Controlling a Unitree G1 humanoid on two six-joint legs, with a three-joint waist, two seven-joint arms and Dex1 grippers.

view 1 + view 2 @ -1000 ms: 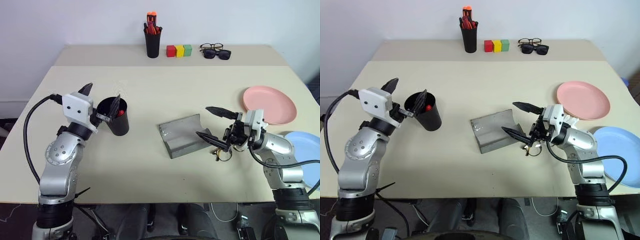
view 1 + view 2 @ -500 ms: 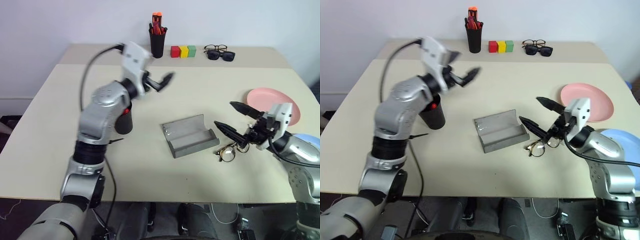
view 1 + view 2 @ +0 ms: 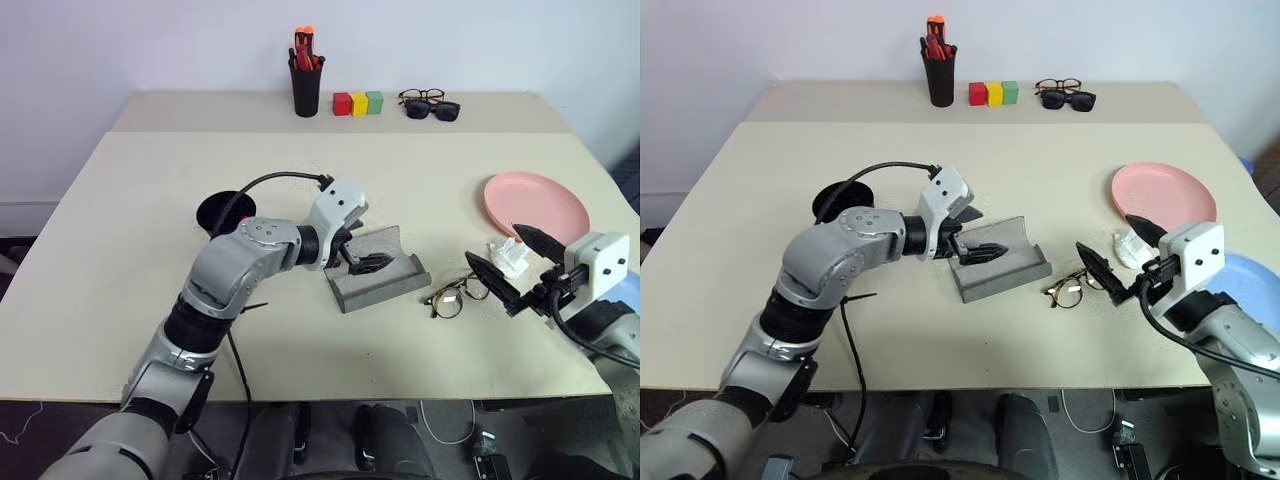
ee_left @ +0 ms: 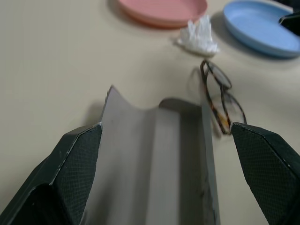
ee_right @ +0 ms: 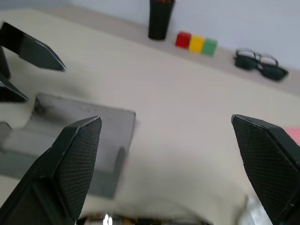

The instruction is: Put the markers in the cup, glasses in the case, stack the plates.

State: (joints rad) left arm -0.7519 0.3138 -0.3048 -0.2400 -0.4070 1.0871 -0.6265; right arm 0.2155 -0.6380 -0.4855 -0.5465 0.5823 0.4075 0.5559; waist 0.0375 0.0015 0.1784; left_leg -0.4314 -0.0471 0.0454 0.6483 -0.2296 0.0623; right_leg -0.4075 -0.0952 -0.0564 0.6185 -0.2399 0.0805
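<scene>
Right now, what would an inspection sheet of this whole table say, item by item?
Surface: beige table, a step along its back.
Job's things: open grey case mid-table; wire glasses on the table beside it; black cup; pink plate and blue plate apart, unstacked.
Clutter: pen holder, three coloured blocks, two more glasses at the back; white crumpled scrap by the pink plate.
Grippers: left gripper open over the case; right gripper open near the glasses; both empty.
Cables: black cable on the left arm.
Surroundings: plain white wall.
</scene>
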